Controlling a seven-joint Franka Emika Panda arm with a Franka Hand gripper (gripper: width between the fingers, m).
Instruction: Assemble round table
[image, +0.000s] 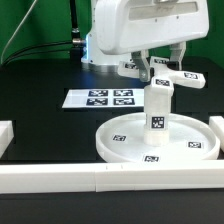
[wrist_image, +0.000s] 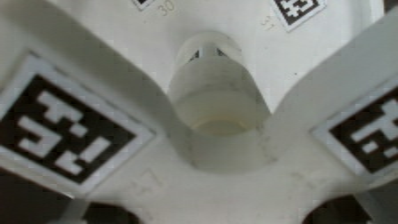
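Marker board (image: 110, 98), border bars (image: 60, 178) (both white)

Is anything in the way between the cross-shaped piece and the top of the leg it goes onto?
Nothing visible stands between them. The cross-shaped piece is right at the top of the upright leg, which stands at the middle of the round disc. No gap or other part shows between them.

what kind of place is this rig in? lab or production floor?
Most likely a robotics lab bench: a black table carrying a marker board, white border bars fencing the work area, and square tags on the parts, such as the round disc.
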